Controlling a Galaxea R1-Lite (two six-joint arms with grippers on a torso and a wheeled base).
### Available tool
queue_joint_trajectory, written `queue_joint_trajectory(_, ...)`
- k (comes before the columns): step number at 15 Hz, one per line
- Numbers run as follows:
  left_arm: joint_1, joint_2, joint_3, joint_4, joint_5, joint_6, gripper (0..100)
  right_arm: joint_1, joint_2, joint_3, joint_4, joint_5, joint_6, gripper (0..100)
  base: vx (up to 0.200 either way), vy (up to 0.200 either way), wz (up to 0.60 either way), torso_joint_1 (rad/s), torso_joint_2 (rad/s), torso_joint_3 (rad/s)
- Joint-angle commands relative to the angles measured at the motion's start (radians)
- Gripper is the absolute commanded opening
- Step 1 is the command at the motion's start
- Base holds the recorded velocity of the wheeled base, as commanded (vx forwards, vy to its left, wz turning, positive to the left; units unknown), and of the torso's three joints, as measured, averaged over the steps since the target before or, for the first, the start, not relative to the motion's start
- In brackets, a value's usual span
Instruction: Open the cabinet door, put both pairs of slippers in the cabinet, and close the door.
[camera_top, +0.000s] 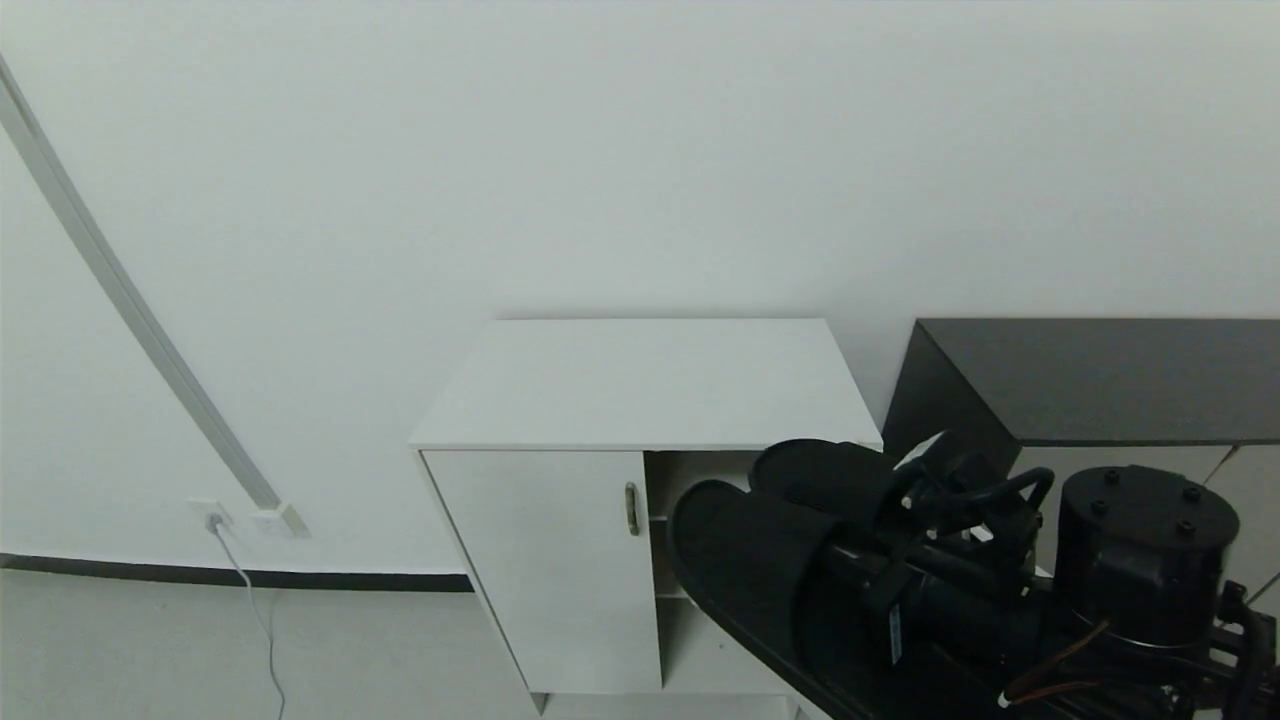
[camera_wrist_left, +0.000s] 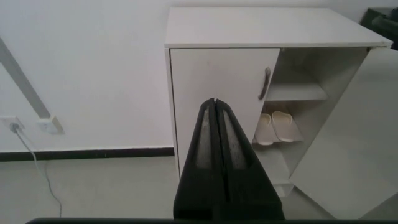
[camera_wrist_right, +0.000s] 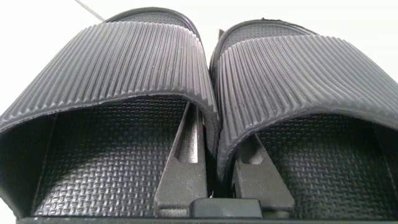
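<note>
Head, left wrist; both toward cabinet (camera_top: 650, 385)

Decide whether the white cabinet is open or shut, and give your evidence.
Open on one side: the handled door is shut, but beside it the shelves show, with pale slippers inside.

Cabinet (camera_top: 640, 385) white all over, left door (camera_top: 545, 570) included; door handle (camera_top: 631, 508) dull metal grey. Black slippers (camera_wrist_right: 199, 81): fine ribbed straps, diamond-grip footbeds. Cream slippers (camera_wrist_left: 278, 126) on the cabinet shelf, plain. Left pincer (camera_wrist_left: 214, 104) black. Wall (camera_top: 500, 150) white, skirting stripe (camera_top: 230, 577) black, floor (camera_top: 120, 650) pale grey. Unit (camera_top: 1100, 375) at right dark grey.
</note>
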Motion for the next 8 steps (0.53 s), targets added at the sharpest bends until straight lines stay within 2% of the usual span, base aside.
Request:
queue_joint_trajectory(1,0.0,0.0,0.0,0.0,0.0,0.0,0,0.001,0.006,-0.001,-0.001,0.001,-0.001,0,0.0,0.0,0.0,0.0,0.0,0.0)
queue_joint_trajectory(8,0.0,0.0,0.0,0.0,0.0,0.0,0,0.008,0.005,0.001,-0.001,0.001,-0.001,0,0.0,0.0,0.0,0.0,0.0,0.0)
